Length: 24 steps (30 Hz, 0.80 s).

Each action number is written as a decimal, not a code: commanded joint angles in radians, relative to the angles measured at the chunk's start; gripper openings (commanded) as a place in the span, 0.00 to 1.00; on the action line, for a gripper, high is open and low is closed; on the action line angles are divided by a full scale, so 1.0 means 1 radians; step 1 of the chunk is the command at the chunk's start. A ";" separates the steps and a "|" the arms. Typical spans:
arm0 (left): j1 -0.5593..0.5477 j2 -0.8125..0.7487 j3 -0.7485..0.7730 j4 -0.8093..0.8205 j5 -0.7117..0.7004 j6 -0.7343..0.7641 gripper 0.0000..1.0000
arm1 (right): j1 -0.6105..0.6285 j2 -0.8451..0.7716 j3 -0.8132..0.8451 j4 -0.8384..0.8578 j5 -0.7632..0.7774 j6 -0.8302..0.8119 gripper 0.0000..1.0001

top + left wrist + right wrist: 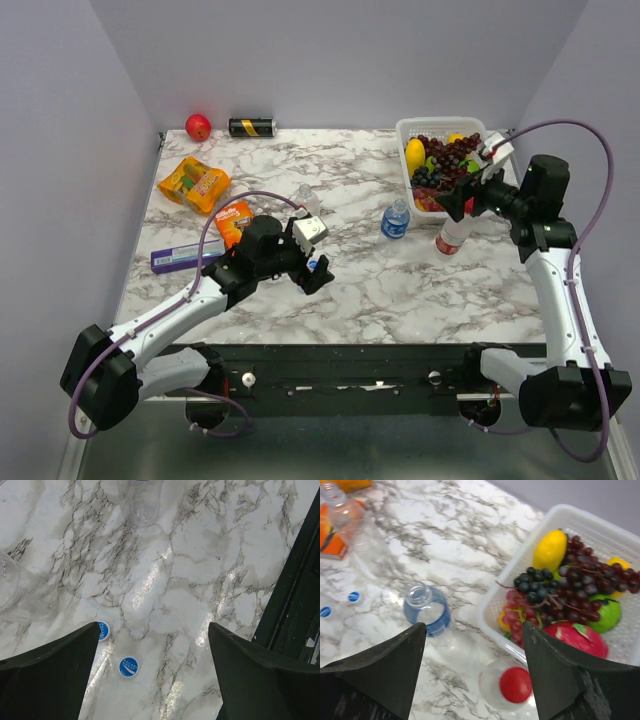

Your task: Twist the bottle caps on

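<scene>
Caps first: your two blue caps (128,666) lie flat on the marble table (200,555), close together but not touching. They are well to the left of the white fruit basket (491,609), nearer the table's front edge than it is. Your left gripper (152,630) hangs above them with its jaws spread wide and nothing between them. One cap lies just beside a fingertip, and the other lies in the gap between the fingers. The red cap (515,684) sits on the mouth of the red-labelled bottle (450,238), which stands upright just in front of the basket's near left corner. You cannot tell whether that cap is threaded down. Your right gripper (474,627) hovers over that bottle with its jaws wide apart, gripping nothing. The blue-labelled bottle (426,611) stands upright and uncapped just left of the basket, beside the red-labelled one. The plain bottle (307,200) stands farther left of the basket, also open at the neck, near your left gripper.
</scene>
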 commanded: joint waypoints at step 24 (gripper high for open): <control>0.079 -0.084 -0.047 0.020 0.017 0.011 0.99 | 0.328 0.253 -0.019 0.142 0.168 -0.004 0.64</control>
